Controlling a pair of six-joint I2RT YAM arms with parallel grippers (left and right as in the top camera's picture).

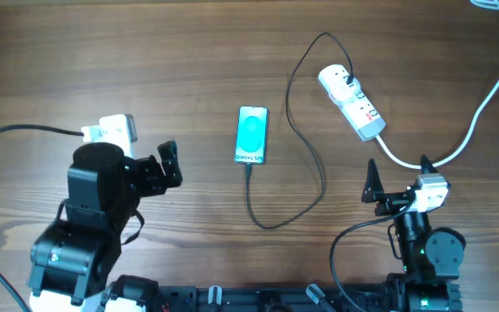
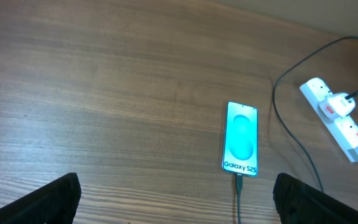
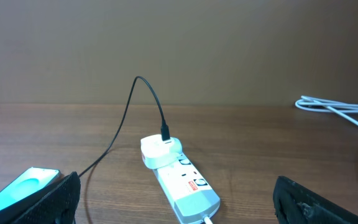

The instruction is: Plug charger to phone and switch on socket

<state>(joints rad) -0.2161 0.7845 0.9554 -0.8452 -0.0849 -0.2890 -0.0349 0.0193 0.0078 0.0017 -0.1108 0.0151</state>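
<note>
Centre of the overhead frame: flat rectangular smartphone with a cyan screen (image 1: 251, 134) is lying face-up on the brown wooden table (image 1: 145, 61), black "Galaxy" text at its lower end. Thin black charger cable (image 1: 322, 186) is meeting the phone's lower edge with its small black connector tip (image 2: 237, 182), which looks seated in the port. From there the cable is looping down, swinging right, then climbing toward the upper right into a white plug adapter (image 1: 346, 78), which is sitting in the top end of the white oblong power strip (image 1: 360, 108). Strip is lying diagonally at upper right, well apart from the phone. Red switch marks are showing on it, but I cannot tell how the switches are set. Thick white cord (image 1: 395, 158) is running off the strip's lower end toward the right edge.

Left gripper (image 1: 172, 165) is hovering at middle left of the frame, well apart from the phone, jaws apart, holding nothing. Its black fingers (image 2: 48, 202) are sitting in the bottom corners of the left wrist view. Right gripper (image 1: 375, 191) is hovering at lower right, just below the strip, jaws apart and empty. Right wrist view is showing its fingers (image 3: 325, 199) at the bottom corners, touching nothing.
</note>
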